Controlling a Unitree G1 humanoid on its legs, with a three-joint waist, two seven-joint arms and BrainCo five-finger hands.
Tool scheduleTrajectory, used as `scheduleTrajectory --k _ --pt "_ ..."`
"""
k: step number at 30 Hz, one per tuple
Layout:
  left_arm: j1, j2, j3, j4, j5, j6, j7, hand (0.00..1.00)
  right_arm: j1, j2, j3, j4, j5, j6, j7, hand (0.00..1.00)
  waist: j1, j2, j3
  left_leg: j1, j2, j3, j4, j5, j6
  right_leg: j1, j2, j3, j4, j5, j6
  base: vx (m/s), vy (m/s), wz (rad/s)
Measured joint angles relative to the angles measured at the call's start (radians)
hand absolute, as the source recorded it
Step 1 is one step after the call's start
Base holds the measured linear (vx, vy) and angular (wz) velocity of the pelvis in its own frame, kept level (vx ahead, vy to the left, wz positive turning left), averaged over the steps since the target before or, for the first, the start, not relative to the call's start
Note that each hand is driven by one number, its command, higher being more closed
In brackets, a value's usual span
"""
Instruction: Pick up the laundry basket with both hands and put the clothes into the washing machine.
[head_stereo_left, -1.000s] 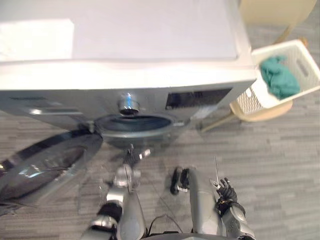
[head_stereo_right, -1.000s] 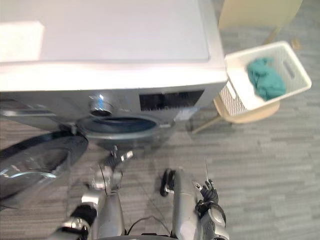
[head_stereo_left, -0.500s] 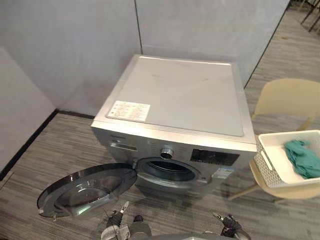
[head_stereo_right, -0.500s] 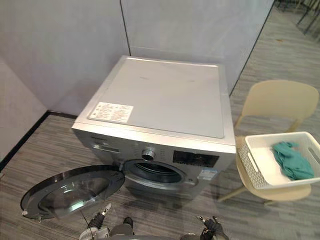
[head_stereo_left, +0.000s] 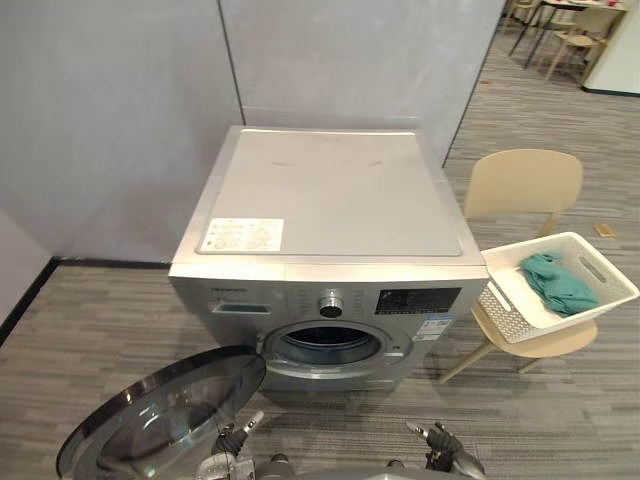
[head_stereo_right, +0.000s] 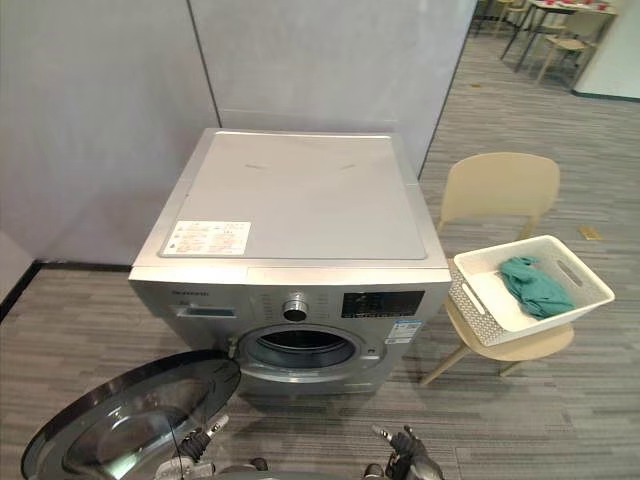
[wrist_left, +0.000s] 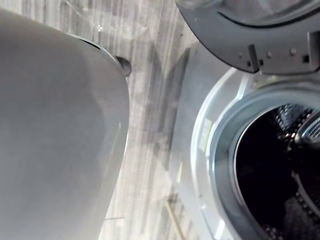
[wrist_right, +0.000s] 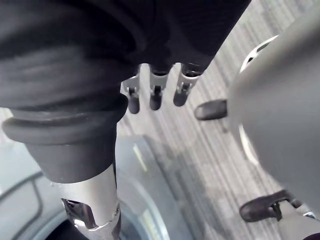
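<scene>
Washing machine (head_stereo_left: 330, 190) ready, door (head_stereo_left: 160, 415) open at 7 o'clock. Chair (head_stereo_left: 525, 185) at 3 o'clock carries laundry basket (head_stereo_left: 505, 300) with teal clothes (head_stereo_left: 558, 283). Left hand (head_stereo_left: 232, 442) and right hand (head_stereo_left: 442, 440) at 6 o'clock are loose-fingered and empty. Pickup and loading both pending.

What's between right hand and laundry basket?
Left eye view: just grey floor and a chair leg between right hand and laundry basket.
</scene>
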Motion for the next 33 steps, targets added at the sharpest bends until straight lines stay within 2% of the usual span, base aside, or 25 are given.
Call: scheduleTrajectory --k 2,3,4,5,6,8,9,10,12,13,14,15,16,19,21,22,23,24,25,26,27,29,30,31,33 --pt "-0.023 0.024 -0.022 0.008 0.017 0.0 0.008 0.0 -0.005 -0.001 0.001 -0.001 0.0 -0.003 0.0 0.0 0.001 -0.018 0.022 -0.027 0.02 0.041 0.063 -0.033 -0.001 -0.057 0.009 0.04 0.056 0.002 -0.002 -0.04 0.021 -0.8" --pt "-0.046 0.029 -0.033 0.009 0.031 0.0 0.013 0.0 -0.011 -0.01 0.001 0.002 -0.001 -0.005 0.0 0.0 -0.006 -0.022 0.047 -0.048 0.032 0.063 0.105 -0.045 0.001 -0.091 0.021 0.051 0.081 0.026 -0.009 -0.06 0.014 -0.89" --pt "-0.053 0.028 -0.034 0.009 0.037 0.0 0.013 0.0 -0.015 -0.017 0.003 0.005 -0.002 -0.005 0.0 0.0 -0.003 -0.019 0.056 -0.05 0.04 0.077 0.105 -0.047 0.007 -0.105 0.031 0.048 0.084 0.049 -0.032 -0.07 0.013 -1.03" --pt "-0.059 0.025 -0.03 0.02 0.048 0.002 0.014 0.0 -0.024 -0.033 0.013 0.015 -0.003 -0.007 0.0 0.0 0.003 0.01 0.081 -0.043 0.081 0.118 0.086 -0.033 0.028 -0.108 0.046 0.009 0.056 0.093 -0.073 -0.08 -0.026 -1.0" --pt "-0.058 0.022 -0.029 0.02 0.054 0.002 0.015 0.0 -0.028 -0.038 0.011 0.026 -0.003 -0.002 -0.001 0.0 -0.005 0.018 0.088 -0.029 0.088 0.157 0.077 -0.025 0.024 -0.116 0.027 -0.082 0.123 0.041 -0.083 -0.06 -0.029 -0.97" --pt "-0.053 0.026 -0.031 0.018 0.052 0.002 0.017 0.0 -0.004 -0.041 -0.022 0.032 0.0 0.002 -0.003 0.0 -0.004 0.012 0.085 0.003 0.088 0.211 0.075 -0.024 0.022 -0.113 -0.049 -0.224 0.289 -0.097 -0.085 -0.02 -0.047 -0.65" --pt "-0.056 0.03 -0.031 0.016 0.049 0.001 0.017 0.0 -0.001 -0.04 -0.034 0.033 0.0 0.002 -0.003 0.0 -0.004 0.011 0.085 0.007 0.089 0.218 0.078 -0.021 0.016 -0.107 -0.071 -0.246 0.306 -0.119 -0.073 -0.03 -0.127 -0.4" --pt "-0.055 0.04 -0.032 0.013 0.042 -0.001 0.016 0.0 -0.003 -0.041 -0.07 0.043 -0.002 0.003 -0.003 0.0 -0.005 0.004 0.081 0.024 0.082 0.218 0.067 -0.009 -0.007 -0.105 -0.068 -0.266 0.299 -0.138 -0.047 -0.05 -0.143 -0.17" --pt "-0.04 0.022 -0.04 0.014 0.042 -0.001 0.013 0.0 0.001 -0.049 -0.092 0.062 -0.009 0.003 -0.004 0.0 -0.005 0.023 0.073 0.035 0.082 0.195 0.013 0.004 -0.031 -0.097 -0.026 -0.254 0.247 -0.131 -0.031 -0.06 -0.116 -0.26" --pt "-0.019 0.016 -0.041 0.012 0.043 -0.001 0.013 0.0 -0.014 -0.056 -0.093 0.063 -0.011 0.012 -0.005 0.0 0.004 0.036 0.067 0.042 0.089 0.174 -0.043 0.006 -0.034 -0.08 0.021 -0.249 0.147 -0.115 -0.008 -0.04 -0.097 -0.49" --pt "-0.008 0.016 -0.037 0.011 0.041 -0.003 0.014 0.0 -0.022 -0.056 -0.096 0.063 -0.01 0.013 -0.005 0.0 0.009 0.038 0.062 0.046 0.096 0.172 -0.071 0.008 -0.031 -0.071 0.039 -0.256 0.116 -0.116 -0.001 0.01 -0.077 -0.59" --pt "-0.002 0.017 -0.03 0.012 0.041 -0.004 0.016 0.0 -0.021 -0.06 -0.098 0.064 -0.01 0.012 -0.005 0.0 0.009 0.056 0.054 0.047 0.109 0.171 -0.095 0.009 -0.031 -0.068 0.055 -0.262 0.109 -0.105 -0.012 0.0 -0.081 -0.5" --pt "0.006 0.041 -0.003 0.032 0.034 -0.001 0.017 0.0 -0.032 -0.037 -0.111 0.071 -0.009 0.014 -0.005 0.0 0.007 0.024 0.065 0.048 0.122 0.184 -0.074 0.031 -0.049 -0.076 0.066 -0.272 0.115 -0.08 -0.038 0.01 -0.094 -0.39" --pt "0.025 0.039 0.06 0.049 0.021 0.012 0.018 0.0 -0.007 -0.024 -0.112 0.069 -0.008 0.014 -0.003 0.0 0.005 0.02 0.05 0.038 0.209 0.183 -0.009 0.002 -0.071 -0.01 0.159 -0.277 -0.009 -0.057 -0.056 0.11 -0.166 -0.24" --pt "0.032 0.047 0.097 0.048 0.014 0.02 0.019 0.0 0.0 -0.024 -0.108 0.069 -0.008 0.013 -0.006 0.0 0.01 0.003 0.048 0.002 0.247 0.178 0.128 -0.002 -0.079 0.009 0.187 -0.268 -0.028 -0.06 -0.081 0.11 -0.117 -0.24" --pt "0.032 0.048 0.105 0.036 0.014 0.022 0.022 0.0 -0.001 -0.034 -0.098 0.068 -0.008 0.009 -0.007 0.0 0.016 0.001 0.047 -0.053 0.281 0.155 0.289 -0.004 -0.034 0.02 0.197 -0.243 -0.026 -0.06 -0.091 0.08 -0.139 -0.69" --pt "0.031 0.039 0.105 0.034 0.015 0.023 0.031 0.0 -0.006 -0.056 -0.072 0.057 -0.008 0.0 -0.005 0.0 0.03 0.016 0.051 -0.102 0.298 0.107 0.429 0.015 0.042 0.032 0.206 -0.204 -0.025 -0.059 -0.114 0.14 -0.148 -1.06" --pt "0.031 0.028 0.103 0.022 0.015 0.02 0.04 0.0 -0.016 -0.081 -0.058 0.047 -0.008 -0.005 -0.006 0.0 0.038 0.024 0.05 -0.141 0.306 0.061 0.546 0.052 0.084 0.05 0.212 -0.165 -0.032 -0.053 -0.124 0.15 -0.075 -1.0" --pt "0.033 0.019 0.102 0.018 0.015 0.02 0.041 0.0 -0.018 -0.088 -0.059 0.04 -0.008 -0.005 -0.007 0.0 0.043 0.035 0.049 -0.173 0.307 0.048 0.605 0.047 0.083 0.052 0.214 -0.147 -0.036 -0.049 -0.13 0.18 -0.027 -0.95" --pt "0.032 0.004 0.097 0.014 0.015 0.019 0.041 0.0 -0.023 -0.106 -0.066 0.023 -0.008 -0.007 -0.008 0.0 0.054 0.059 0.052 -0.217 0.293 0.032 0.699 0.041 0.078 0.049 0.211 -0.112 -0.038 -0.045 -0.135 0.16 0.003 -0.7" --pt "0.03 -0.006 0.096 0.007 0.015 0.018 0.041 0.0 -0.024 -0.117 -0.069 0.024 -0.008 -0.009 -0.01 0.0 0.056 0.071 0.055 -0.229 0.274 0.029 0.727 0.031 0.066 0.05 0.208 -0.097 -0.038 -0.044 -0.136 0.19 0.029 -0.75" --pt "0.028 -0.02 0.097 0.003 0.015 0.006 0.051 0.0 -0.042 -0.129 -0.073 0.033 -0.009 -0.006 -0.012 0.0 0.056 0.083 0.059 -0.259 0.191 -0.003 0.736 -0.007 0.012 0.05 0.196 -0.06 -0.041 -0.044 -0.137 0.18 0.067 -0.56" --pt "0.031 -0.021 0.098 0.004 0.015 0.0 0.057 0.0 -0.047 -0.125 -0.075 0.033 -0.01 -0.004 -0.012 0.0 0.061 0.078 0.062 -0.272 0.11 -0.036 0.686 -0.056 -0.008 0.054 0.189 -0.031 -0.046 -0.044 -0.137 0.16 0.071 -0.5" --pt "0.035 -0.022 0.098 0.005 0.015 0.0 0.056 0.0 -0.052 -0.121 -0.075 0.033 -0.01 -0.003 -0.012 0.0 0.062 0.078 0.063 -0.273 0.082 -0.047 0.643 -0.076 -0.012 0.056 0.189 -0.022 -0.049 -0.044 -0.137 0.17 0.083 -0.63" --pt "0.047 -0.023 0.098 0.007 0.018 0.001 0.052 0.0 -0.085 -0.093 -0.087 0.038 -0.013 -0.003 -0.009 0.0 0.063 0.074 0.066 -0.251 -0.027 -0.086 0.344 -0.086 0.0 0.058 0.181 0.016 -0.052 -0.046 -0.134 0.16 0.119 -0.51"
